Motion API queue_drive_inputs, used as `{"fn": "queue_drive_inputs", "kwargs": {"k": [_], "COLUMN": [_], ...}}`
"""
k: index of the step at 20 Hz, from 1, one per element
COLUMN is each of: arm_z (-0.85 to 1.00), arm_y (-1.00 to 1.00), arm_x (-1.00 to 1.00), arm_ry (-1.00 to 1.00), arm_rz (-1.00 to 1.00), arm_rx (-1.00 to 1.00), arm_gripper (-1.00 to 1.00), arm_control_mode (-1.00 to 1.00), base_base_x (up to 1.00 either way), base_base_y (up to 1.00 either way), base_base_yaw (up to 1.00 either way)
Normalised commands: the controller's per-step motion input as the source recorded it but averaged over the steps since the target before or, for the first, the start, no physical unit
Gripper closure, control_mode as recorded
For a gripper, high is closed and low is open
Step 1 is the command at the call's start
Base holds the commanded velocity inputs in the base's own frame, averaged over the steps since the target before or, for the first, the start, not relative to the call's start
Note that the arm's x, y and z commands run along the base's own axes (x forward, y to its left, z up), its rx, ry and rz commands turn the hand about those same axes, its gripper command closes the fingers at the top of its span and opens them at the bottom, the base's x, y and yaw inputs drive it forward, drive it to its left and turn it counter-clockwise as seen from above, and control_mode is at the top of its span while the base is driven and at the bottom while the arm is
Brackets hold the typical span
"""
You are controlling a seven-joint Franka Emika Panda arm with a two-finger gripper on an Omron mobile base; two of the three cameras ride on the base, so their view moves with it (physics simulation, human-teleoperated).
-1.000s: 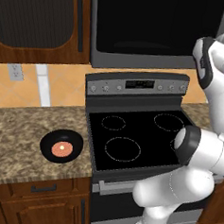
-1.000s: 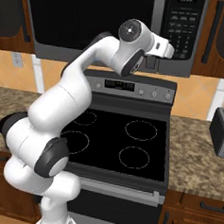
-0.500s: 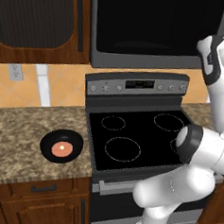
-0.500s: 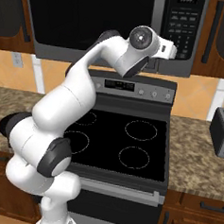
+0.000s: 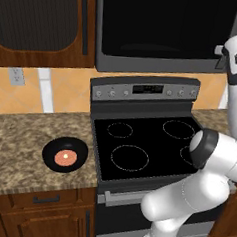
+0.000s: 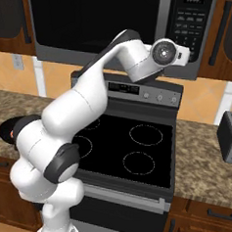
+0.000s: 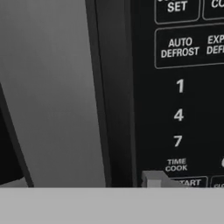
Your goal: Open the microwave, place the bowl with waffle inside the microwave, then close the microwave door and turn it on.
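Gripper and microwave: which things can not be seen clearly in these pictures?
- Gripper fingers: hidden behind the hand in the right base view; whether they hold the door handle cannot be told.
- Microwave: its top is cut off by the frame edge in both base views.
- Bowl with waffle: in the right base view the arm covers its right part.
- START button: partly covered in the hand view.

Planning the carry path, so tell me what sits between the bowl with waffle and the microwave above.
In the left base view, the stove's grey control panel lies between the bowl with waffle and the microwave.

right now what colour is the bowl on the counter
Black, with an orange-pink disc at its centre; the bowl shows best in the left base view.
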Motion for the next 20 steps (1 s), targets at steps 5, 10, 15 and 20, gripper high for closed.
{"fn": "queue_drive_inputs", "kwargs": {"k": [5, 10, 15, 20], "arm_z": [-0.48, -0.34, -0.02, 0.0], "arm_y": [0.33, 0.99, 0.99, 1.0], "arm_x": [0.98, 0.91, 0.38, -0.23], "arm_ry": [0.0, 0.0, 0.0, 0.0], "arm_rz": [0.15, 0.14, 0.24, 0.2], "arm_rx": [0.0, 0.0, 0.01, -0.01], "arm_gripper": [1.0, 1.0, 1.0, 1.0], "arm_control_mode": [-1.0, -1.0, -1.0, -1.0], "base_base_x": [0.0, 0.0, 0.0, 0.0], "base_base_y": [0.0, 0.0, 0.0, 0.0], "base_base_yaw": [0.0, 0.0, 0.0, 0.0]}}
